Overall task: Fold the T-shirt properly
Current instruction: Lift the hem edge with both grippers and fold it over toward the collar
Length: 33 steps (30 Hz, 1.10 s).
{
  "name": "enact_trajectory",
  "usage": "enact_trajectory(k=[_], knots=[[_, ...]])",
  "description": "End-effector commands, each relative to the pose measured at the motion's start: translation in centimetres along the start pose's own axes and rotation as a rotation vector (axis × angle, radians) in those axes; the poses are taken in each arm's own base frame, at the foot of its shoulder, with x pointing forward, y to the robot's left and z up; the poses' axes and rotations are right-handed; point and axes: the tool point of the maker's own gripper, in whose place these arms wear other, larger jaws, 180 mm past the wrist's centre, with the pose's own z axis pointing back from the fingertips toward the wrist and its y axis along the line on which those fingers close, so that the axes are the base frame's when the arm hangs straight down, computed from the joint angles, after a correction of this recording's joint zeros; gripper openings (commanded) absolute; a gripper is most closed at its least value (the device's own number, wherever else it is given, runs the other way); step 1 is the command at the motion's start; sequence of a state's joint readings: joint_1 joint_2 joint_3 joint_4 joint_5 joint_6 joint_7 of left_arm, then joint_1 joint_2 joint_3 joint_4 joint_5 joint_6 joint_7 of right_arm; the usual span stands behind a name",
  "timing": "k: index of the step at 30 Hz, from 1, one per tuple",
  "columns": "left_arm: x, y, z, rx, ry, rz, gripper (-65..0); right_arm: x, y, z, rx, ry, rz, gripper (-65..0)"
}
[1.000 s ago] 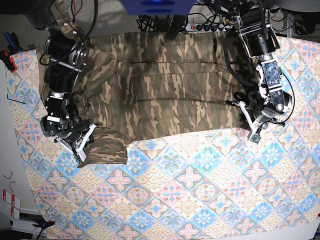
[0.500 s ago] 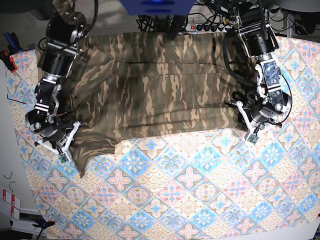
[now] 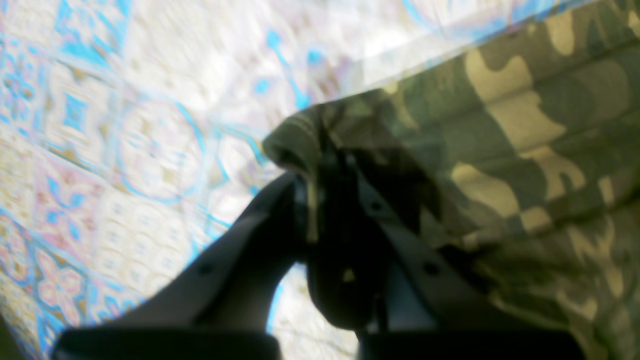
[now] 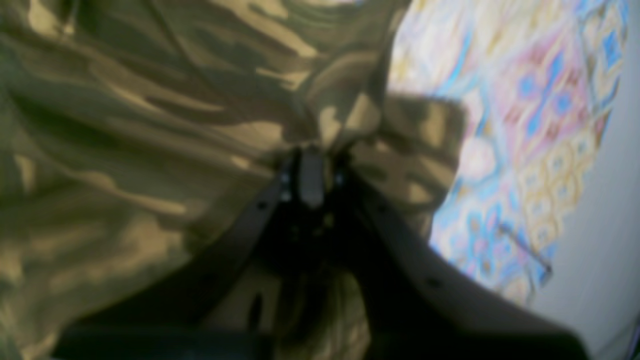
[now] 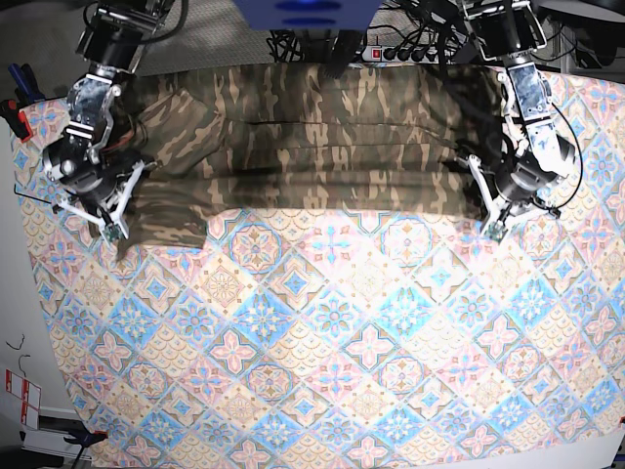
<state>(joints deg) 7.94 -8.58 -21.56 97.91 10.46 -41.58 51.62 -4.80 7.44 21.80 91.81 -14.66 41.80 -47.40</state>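
Observation:
The camouflage T-shirt [image 5: 322, 137] lies as a long band across the far part of the table, its near edge drawn straight between both arms. My left gripper [image 5: 493, 227] is shut on the shirt's near right corner; in the left wrist view the cloth [image 3: 500, 140] bunches between its dark fingers [image 3: 270, 235]. At the near left corner, beside a sleeve flap [image 5: 166, 220], my right gripper [image 5: 112, 230] is also shut on the fabric. In the blurred right wrist view the shirt [image 4: 125, 125] gathers at its closed fingertips [image 4: 311, 175].
The pastel tile-patterned tablecloth [image 5: 332, 352] covers the whole near half of the table. A power strip and cables [image 5: 410, 49] lie behind the shirt at the far edge. A red-handled tool [image 5: 15, 112] sits off the table's left edge.
Both grippers have pulled the shirt's near edge away toward the far side. The shirt now forms a narrower band, and more bare tablecloth shows in front of it.

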Motion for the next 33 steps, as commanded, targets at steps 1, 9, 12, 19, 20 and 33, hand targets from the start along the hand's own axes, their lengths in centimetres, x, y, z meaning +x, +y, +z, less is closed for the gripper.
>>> enact_trajectory(k=[1, 9, 12, 19, 20, 33], knots=[[-0.4, 2.0, 0.7, 0.071, 0.025, -0.008, -65.0, 0.6, -2.8, 1.3, -0.097, -0.006, 0.013, -63.8], [-2.8, 1.0, 2.7, 0.084, 0.058, -0.036, -65.0, -2.5, -3.5, 4.2, -0.171, 0.042, -0.043, -63.7], [-3.0, 0.8, 3.7, 0.096, 0.060, -0.057, -65.0, -4.2, -3.8, 4.6, -0.182, 0.112, -0.067, -63.7], [-5.7, -0.6, 4.0, 0.063, 0.120, -0.061, -65.0, -8.7, -3.0, 5.3, -0.175, 0.213, -0.113, -63.7], [-6.0, -0.8, 4.1, 0.058, 0.126, -0.062, -65.0, -9.2, -2.7, 5.4, -0.168, 0.226, -0.110, -63.7], [-9.4, -2.5, 3.1, -0.007, 0.207, -0.029, -49.0, -12.9, 0.8, 3.8, -0.065, 0.315, -0.155, -51.9]])
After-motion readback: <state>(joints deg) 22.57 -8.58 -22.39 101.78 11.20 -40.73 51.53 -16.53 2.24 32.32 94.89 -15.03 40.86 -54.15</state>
